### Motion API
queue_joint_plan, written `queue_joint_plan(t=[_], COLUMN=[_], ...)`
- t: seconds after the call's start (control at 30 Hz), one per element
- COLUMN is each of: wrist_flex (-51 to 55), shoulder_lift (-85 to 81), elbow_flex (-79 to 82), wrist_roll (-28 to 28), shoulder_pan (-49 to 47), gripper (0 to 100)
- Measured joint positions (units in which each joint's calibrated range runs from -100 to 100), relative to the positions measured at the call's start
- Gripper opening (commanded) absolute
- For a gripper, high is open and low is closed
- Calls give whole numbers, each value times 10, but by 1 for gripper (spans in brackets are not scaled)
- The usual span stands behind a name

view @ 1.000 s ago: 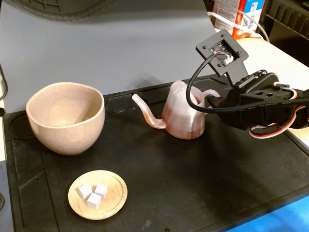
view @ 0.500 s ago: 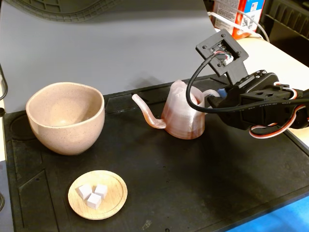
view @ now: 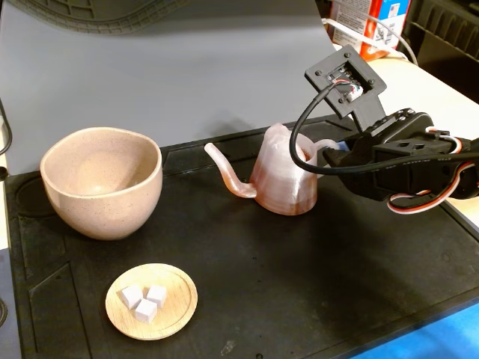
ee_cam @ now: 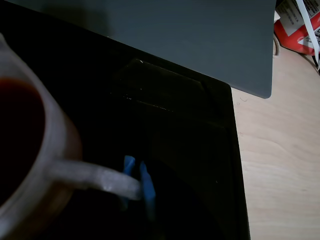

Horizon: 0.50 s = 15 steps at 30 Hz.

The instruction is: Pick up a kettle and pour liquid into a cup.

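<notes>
Black mat [view: 314, 299] covers the table, grey backdrop [view: 187, 67] behind. Cup [view: 101, 182] left of frame, empty. Kettle [view: 283, 173] mid-frame, pinkish ridged, spout pointing left at the cup, dark liquid [ee_cam: 15, 135] inside. Wooden dish [view: 152, 301] with white cubes [view: 144, 300] lower left. Gripper [ee_cam: 136, 179] at the kettle's handle [ee_cam: 95, 178]; closure unclear.

Fixed view bright and sharp; wrist view dim, blurred.
</notes>
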Motion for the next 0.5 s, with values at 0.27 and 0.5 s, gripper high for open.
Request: queue_joint_plan(t=[0.27,0.5], wrist_flex=[0,1], shoulder_lift=[0,-11], elbow_flex=[0,1], wrist_roll=[-1,-1], shoulder_pan=[0,-1], gripper=[1,1])
